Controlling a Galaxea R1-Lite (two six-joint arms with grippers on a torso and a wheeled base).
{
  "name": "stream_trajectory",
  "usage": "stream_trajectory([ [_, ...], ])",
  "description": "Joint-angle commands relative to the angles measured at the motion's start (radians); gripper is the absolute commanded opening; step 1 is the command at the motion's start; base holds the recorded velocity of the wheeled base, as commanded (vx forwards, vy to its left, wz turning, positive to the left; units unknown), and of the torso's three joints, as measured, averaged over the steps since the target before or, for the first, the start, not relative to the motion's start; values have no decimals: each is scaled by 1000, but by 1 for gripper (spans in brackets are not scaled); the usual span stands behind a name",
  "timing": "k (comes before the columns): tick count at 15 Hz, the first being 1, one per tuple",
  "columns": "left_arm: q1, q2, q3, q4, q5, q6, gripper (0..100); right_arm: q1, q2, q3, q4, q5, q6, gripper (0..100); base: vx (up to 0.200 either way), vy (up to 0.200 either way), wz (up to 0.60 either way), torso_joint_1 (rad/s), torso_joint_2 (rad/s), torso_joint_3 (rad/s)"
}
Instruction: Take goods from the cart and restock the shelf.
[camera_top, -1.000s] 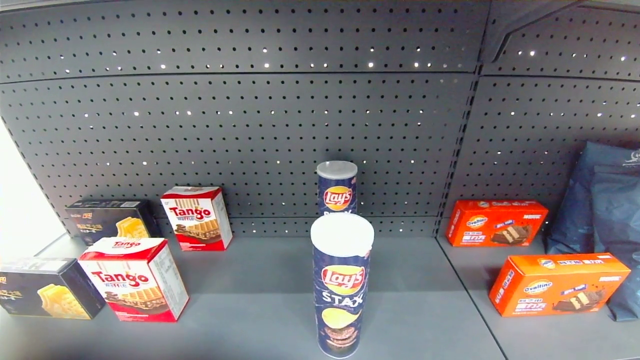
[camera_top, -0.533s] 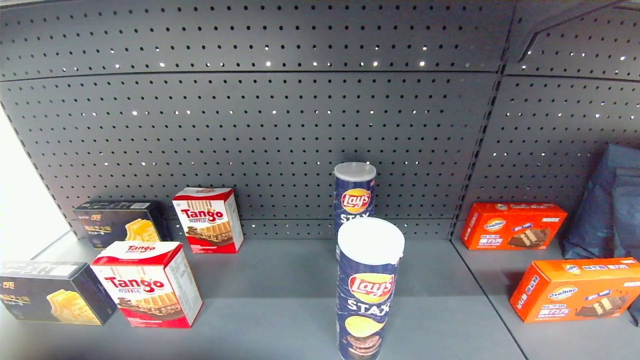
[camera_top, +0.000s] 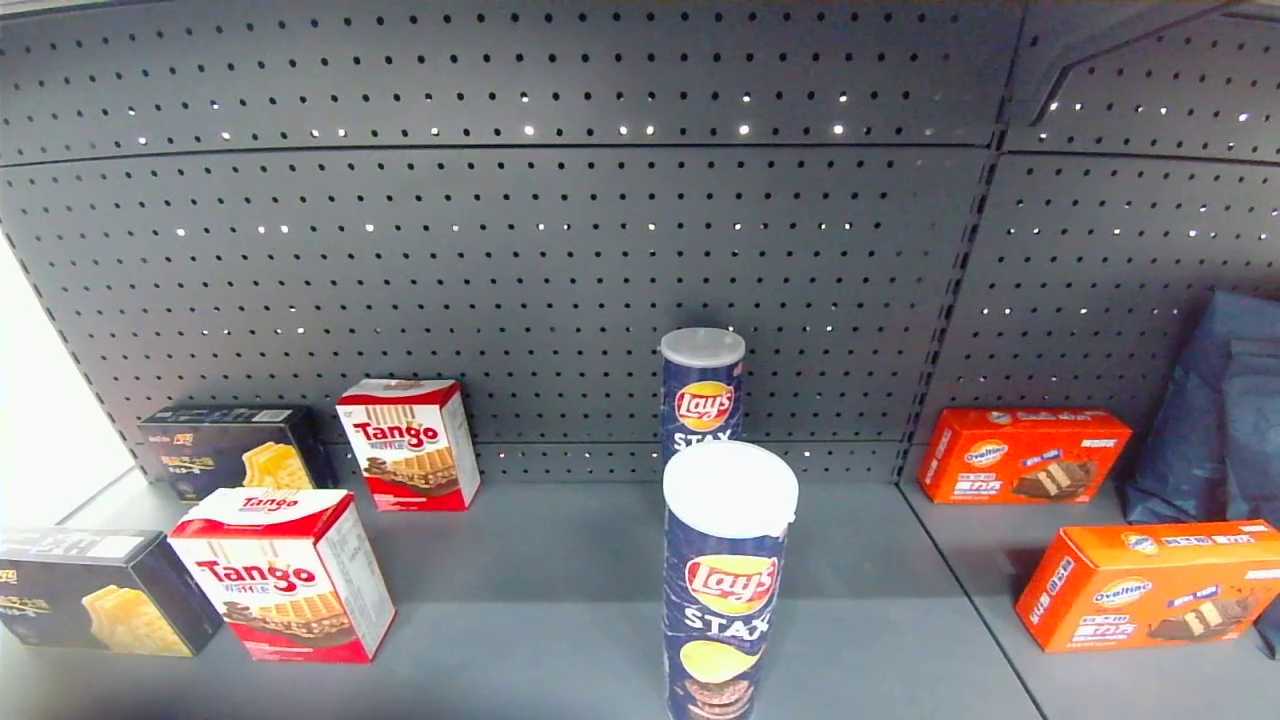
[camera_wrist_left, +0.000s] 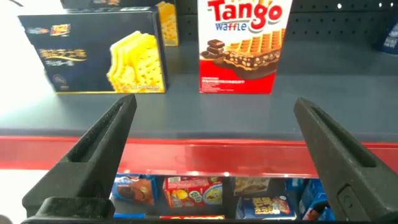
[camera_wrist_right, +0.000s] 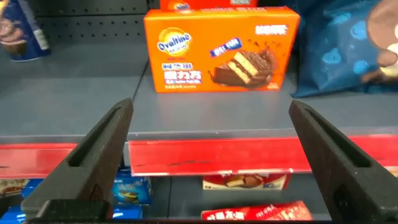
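**Grey shelf (camera_top: 560, 560) ahead, nothing held**

My left end effector (camera_wrist_left: 214, 104) is wide apart and empty. So is my right end effector (camera_wrist_right: 210, 107). A wafer box (camera_wrist_left: 244, 43) stands on the shelf past the left one, an orange box (camera_wrist_right: 221, 50) past the right. My head camera slid sideways a bit; the boxes stayed put. I guess I must go get more things next.
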Motion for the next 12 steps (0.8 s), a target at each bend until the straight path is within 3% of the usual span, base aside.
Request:
stream_trajectory([
  [1, 0, 1, 0, 0, 2, 0, 100, 0, 1, 0, 0, 0, 0, 100, 0, 0, 0, 0, 0, 0],
  [12, 0, 1, 0, 0, 0, 3, 100, 0, 1, 0, 0, 0, 0, 100, -18, 0, 0, 0, 1, 1],
])
